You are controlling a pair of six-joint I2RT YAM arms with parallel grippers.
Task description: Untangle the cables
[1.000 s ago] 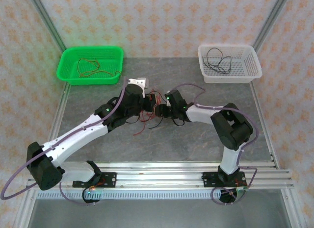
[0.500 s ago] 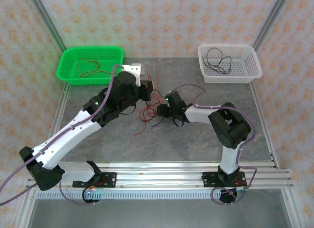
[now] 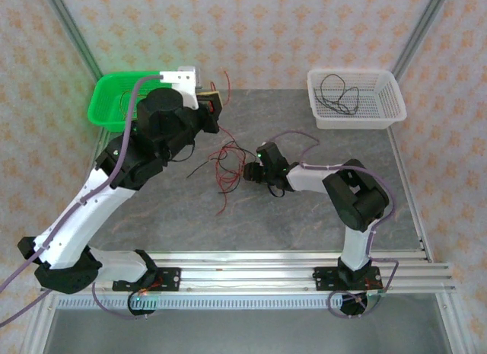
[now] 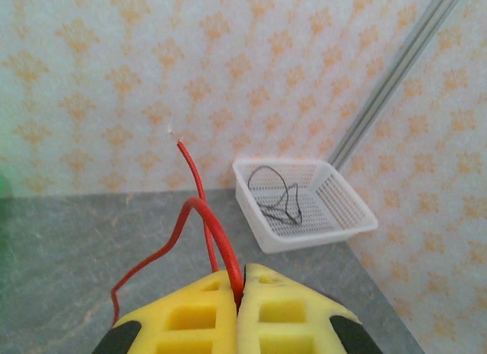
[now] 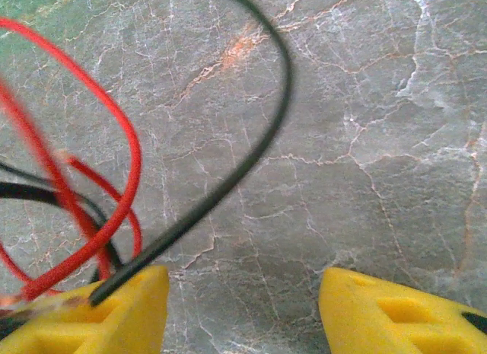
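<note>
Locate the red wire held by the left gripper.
In the left wrist view the red wire is pinched in the shut left gripper, free end pointing up. From above, that is far left on the table, beside the green basket.

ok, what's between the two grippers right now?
Top view: the tangle of red and black cables on the table lies between the left gripper, shut on a red strand, and the open right gripper.

I see red and black cables [image 3: 227,164] tangled mid-table, loops sprawling; one red strand [image 4: 199,205] rises pinched in the left gripper [image 4: 238,282]. A black wire [image 3: 338,94] lies coiled in the white basket [image 3: 358,119].
</note>
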